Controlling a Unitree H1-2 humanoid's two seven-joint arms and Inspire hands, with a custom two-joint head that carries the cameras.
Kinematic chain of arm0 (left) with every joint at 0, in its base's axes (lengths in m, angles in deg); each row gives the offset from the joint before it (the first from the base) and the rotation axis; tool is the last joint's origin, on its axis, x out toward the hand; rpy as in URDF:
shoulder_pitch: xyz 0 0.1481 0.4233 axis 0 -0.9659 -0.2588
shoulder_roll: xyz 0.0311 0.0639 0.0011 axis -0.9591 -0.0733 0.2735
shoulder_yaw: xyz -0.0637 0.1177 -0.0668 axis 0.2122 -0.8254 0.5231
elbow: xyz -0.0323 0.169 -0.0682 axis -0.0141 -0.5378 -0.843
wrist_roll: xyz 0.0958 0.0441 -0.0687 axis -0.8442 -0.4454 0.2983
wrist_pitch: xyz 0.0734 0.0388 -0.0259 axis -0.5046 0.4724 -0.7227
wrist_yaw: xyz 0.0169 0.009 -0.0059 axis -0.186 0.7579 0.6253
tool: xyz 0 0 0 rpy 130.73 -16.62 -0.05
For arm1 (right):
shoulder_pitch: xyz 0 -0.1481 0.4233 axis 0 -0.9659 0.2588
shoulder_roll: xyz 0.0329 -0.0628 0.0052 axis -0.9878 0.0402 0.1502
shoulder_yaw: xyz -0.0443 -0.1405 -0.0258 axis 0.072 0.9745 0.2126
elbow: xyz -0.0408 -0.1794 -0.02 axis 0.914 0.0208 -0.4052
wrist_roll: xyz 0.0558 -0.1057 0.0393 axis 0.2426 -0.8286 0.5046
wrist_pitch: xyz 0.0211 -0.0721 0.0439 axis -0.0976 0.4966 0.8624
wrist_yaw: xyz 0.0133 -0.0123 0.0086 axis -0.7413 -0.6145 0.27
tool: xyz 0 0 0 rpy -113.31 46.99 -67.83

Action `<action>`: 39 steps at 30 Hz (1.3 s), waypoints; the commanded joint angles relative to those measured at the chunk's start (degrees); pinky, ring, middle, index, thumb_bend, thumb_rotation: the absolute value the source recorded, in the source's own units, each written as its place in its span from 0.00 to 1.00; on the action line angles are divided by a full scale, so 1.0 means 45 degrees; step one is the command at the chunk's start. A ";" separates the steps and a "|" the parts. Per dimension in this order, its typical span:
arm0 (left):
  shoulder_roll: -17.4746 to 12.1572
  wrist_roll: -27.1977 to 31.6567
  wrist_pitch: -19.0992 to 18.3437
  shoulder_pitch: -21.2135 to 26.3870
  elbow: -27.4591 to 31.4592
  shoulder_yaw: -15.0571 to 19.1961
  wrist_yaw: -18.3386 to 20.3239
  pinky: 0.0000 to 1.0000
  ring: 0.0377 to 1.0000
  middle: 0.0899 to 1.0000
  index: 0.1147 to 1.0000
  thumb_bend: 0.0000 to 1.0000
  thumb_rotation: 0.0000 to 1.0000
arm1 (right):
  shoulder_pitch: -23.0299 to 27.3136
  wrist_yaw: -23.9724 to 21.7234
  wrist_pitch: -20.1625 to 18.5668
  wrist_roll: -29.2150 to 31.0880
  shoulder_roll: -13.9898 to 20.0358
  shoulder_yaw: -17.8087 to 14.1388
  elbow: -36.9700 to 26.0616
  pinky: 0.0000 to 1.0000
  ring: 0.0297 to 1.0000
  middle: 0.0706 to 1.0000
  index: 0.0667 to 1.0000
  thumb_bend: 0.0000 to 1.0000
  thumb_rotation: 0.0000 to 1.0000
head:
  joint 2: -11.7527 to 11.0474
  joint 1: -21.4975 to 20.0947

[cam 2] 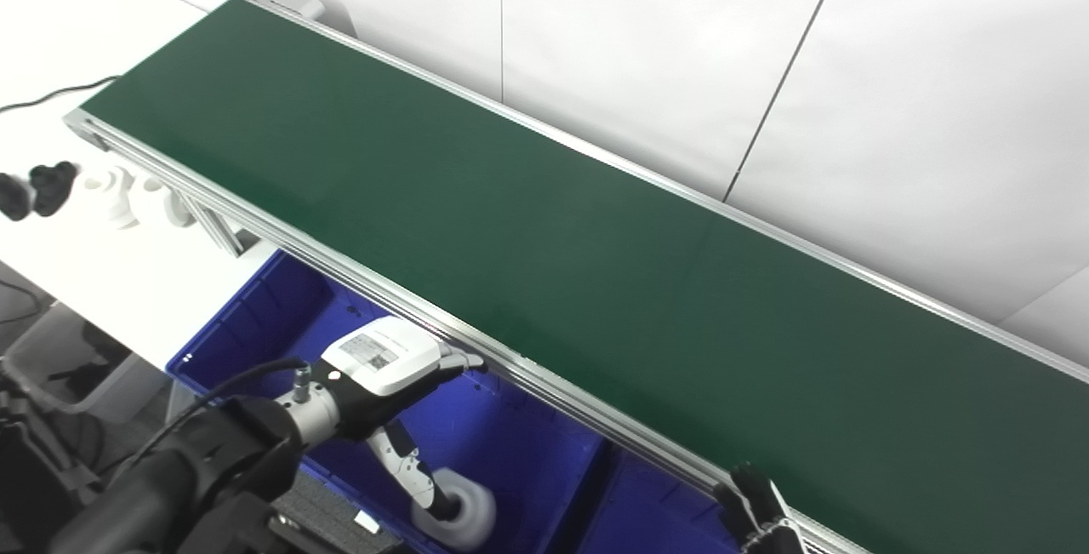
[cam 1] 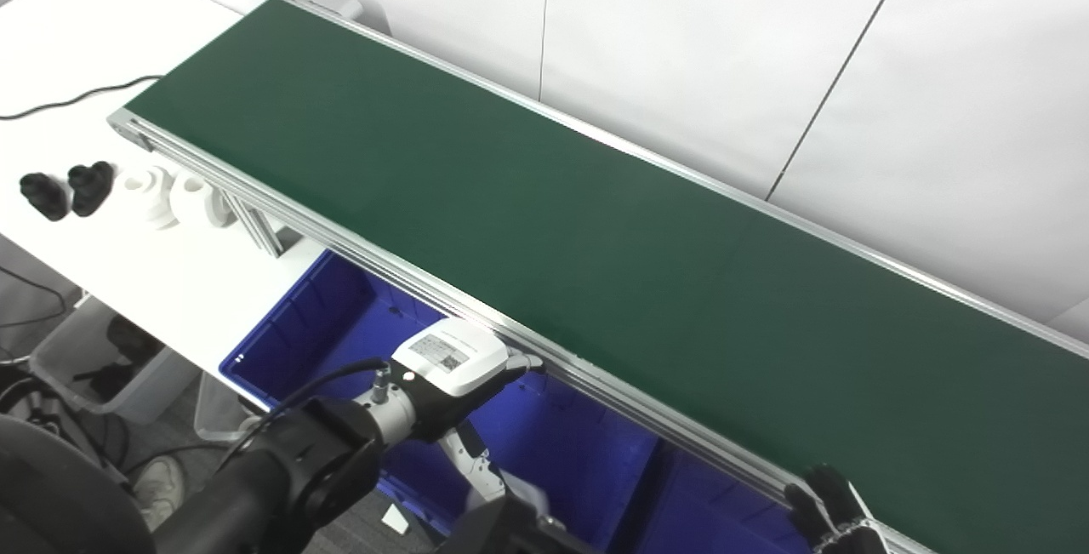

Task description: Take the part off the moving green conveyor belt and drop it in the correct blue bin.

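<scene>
The green conveyor belt runs diagonally and carries no part. My left hand hangs over the left blue bin, below the belt's near rail, fingers spread and thumb pointing down. A white round part, blurred, is inside that bin just below the thumb tip; I cannot tell whether it touches the thumb. In the left eye view it is only a faint blur. Only the dark fingertips of my right hand show at the bottom edge by the rail, also in the right eye view.
A second blue bin sits right of the first, under the rail. On the white table at left lie two black parts and two white parts. A black cable crosses the table.
</scene>
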 commanded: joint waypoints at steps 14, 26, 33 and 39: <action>0.2295 1.5789 -0.4127 0.1528 0.3384 0.3678 0.1001 0.67 0.67 0.71 0.78 0.95 0.73 | 0.0320 0.0158 0.0081 -0.1174 -0.0665 0.0562 0.0052 0.87 0.86 0.88 0.86 0.83 0.85 | 0.0165 -0.4080; 0.4690 1.4584 0.2245 0.0305 -0.2135 0.3646 -0.1572 0.86 0.90 0.90 0.88 0.92 0.84 | 0.0550 0.1816 0.1021 -0.3874 -0.2901 0.1825 0.1707 0.87 0.86 0.90 0.89 0.83 0.87 | -0.0501 -0.9675; 0.3372 0.9934 0.6497 0.0727 -0.4622 0.2362 -0.3852 0.97 1.00 1.00 0.99 0.83 0.81 | 0.0551 0.2622 0.0930 -0.4576 -0.3898 0.2497 0.2249 0.92 0.92 0.94 0.91 0.83 0.90 | -0.0617 -1.1298; 0.2558 0.9487 0.7002 0.0929 -0.5185 0.1476 -0.4781 0.92 1.00 1.00 1.00 0.83 0.82 | 0.0723 0.2836 0.0727 -0.4715 -0.3957 0.2694 0.2195 0.96 0.95 0.96 0.92 0.83 0.92 | -0.0007 -1.1422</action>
